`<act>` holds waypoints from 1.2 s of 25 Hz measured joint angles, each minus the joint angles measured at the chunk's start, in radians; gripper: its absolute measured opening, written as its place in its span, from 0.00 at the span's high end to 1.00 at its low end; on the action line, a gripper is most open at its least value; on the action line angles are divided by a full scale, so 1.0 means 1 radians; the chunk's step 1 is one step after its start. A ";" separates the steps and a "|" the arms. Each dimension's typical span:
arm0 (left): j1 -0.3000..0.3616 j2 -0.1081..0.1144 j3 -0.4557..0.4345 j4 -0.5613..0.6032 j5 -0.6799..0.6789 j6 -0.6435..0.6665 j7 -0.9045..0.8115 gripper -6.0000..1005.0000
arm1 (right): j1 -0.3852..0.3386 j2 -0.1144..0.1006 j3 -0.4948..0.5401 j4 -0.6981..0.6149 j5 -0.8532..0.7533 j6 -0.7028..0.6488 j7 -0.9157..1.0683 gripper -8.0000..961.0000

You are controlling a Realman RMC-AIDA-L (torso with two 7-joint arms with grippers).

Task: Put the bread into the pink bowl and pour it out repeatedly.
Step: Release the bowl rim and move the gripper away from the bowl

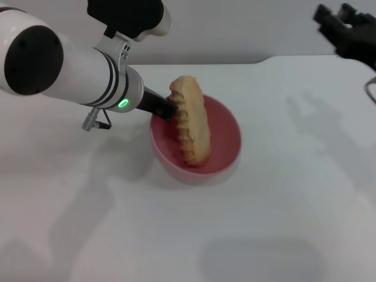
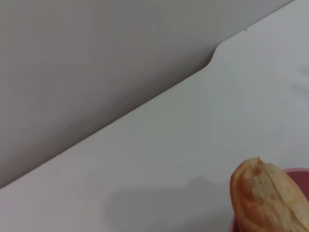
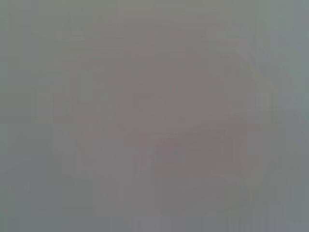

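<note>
Head view: we see the left gripper point(image 1: 170, 110) reaching in from the left over the far-left rim of the pink bowl point(image 1: 226, 126), its dark fingers pinching the rim beside the bread point(image 1: 191, 120). The bread stands on edge, tilted, with its pale ridged side showing; its lower end rests inside the bowl near the front wall, and its upper end rises above the rim. The bowl is held up above the white table point(image 1: 282, 211). The right gripper point(image 1: 346, 32) hangs raised at the far right, well apart from the bowl; its fingers are spread apart. In the left wrist view we see one end of the bread point(image 2: 263, 200) above a sliver of pink bowl point(image 2: 299, 172) and the table point(image 2: 193, 145). The right wrist view shows only a uniform grey field.
</note>
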 joint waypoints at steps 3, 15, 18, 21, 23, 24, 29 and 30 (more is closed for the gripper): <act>-0.001 0.000 0.009 0.000 0.000 -0.006 0.000 0.95 | 0.022 -0.023 0.123 0.059 -0.065 -0.171 0.184 0.41; -0.037 0.000 0.035 -0.016 0.008 -0.014 -0.013 0.95 | 0.288 0.033 0.582 0.287 -0.852 -0.462 0.602 0.39; -0.046 -0.001 0.037 -0.028 0.009 -0.013 -0.019 0.95 | 0.282 0.039 0.508 0.264 -0.910 -0.378 0.590 0.39; -0.048 -0.002 0.039 -0.038 0.009 -0.010 -0.025 0.95 | 0.238 0.037 0.383 0.223 -0.913 -0.239 0.559 0.39; -0.052 -0.002 0.039 -0.046 0.009 -0.007 -0.026 0.95 | 0.201 0.037 0.299 0.195 -0.915 -0.117 0.519 0.39; -0.054 -0.002 0.039 -0.049 0.009 -0.006 -0.026 0.95 | 0.182 0.038 0.254 0.186 -0.915 -0.051 0.489 0.39; -0.056 -0.002 0.039 -0.057 0.007 0.003 -0.028 0.95 | 0.101 0.035 0.007 0.187 -0.920 0.359 0.403 0.39; -0.056 -0.002 0.039 -0.060 0.005 0.005 -0.029 0.95 | 0.097 0.035 -0.024 0.201 -0.925 0.423 0.400 0.39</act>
